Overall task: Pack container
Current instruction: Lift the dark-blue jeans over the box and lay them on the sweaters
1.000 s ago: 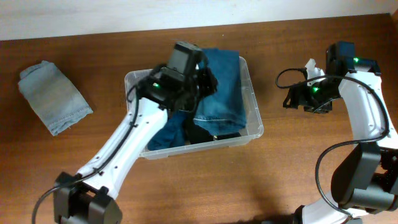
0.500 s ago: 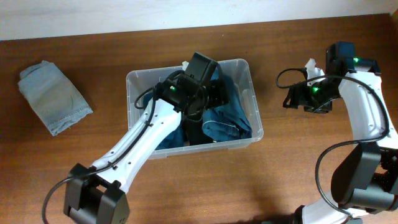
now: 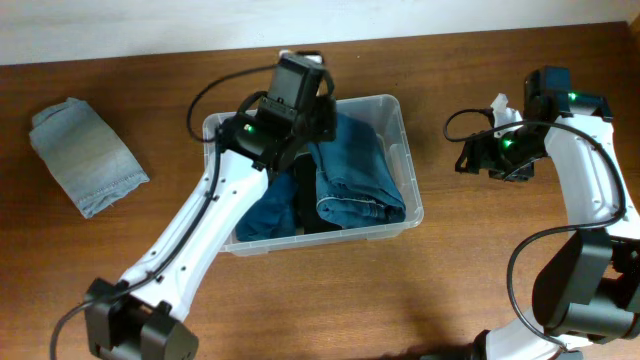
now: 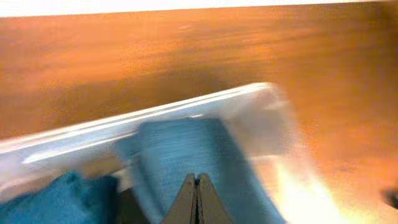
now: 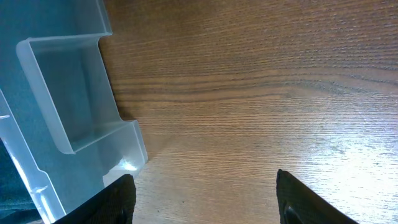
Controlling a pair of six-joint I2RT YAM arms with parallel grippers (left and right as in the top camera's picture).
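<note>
The clear plastic container (image 3: pixel 410 205) stands mid-table. Folded blue jeans (image 3: pixel 352 170) lie in its right half, with darker blue and black cloth (image 3: pixel 290 205) to their left. My left gripper (image 3: pixel 312 118) is over the container's back part. In the blurred left wrist view its fingers (image 4: pixel 196 190) are shut, with nothing seen between them, above the blue denim (image 4: pixel 174 146) and near the container's rim (image 4: pixel 93 134). My right gripper (image 3: pixel 466 155) is open and empty above the table to the right of the container. Its wrist view (image 5: pixel 205 205) shows the container's corner (image 5: pixel 68 106) at left.
A folded pale grey-blue cloth (image 3: pixel 88 155) lies on the wooden table (image 3: pixel 300 310) at the far left. A pale wall runs along the table's back edge. The left arm stretches from the front left across the container's left side.
My left gripper has moved a little over the container toward its back rim. The jeans now lie flat and folded in the right half. The right arm has not moved.
</note>
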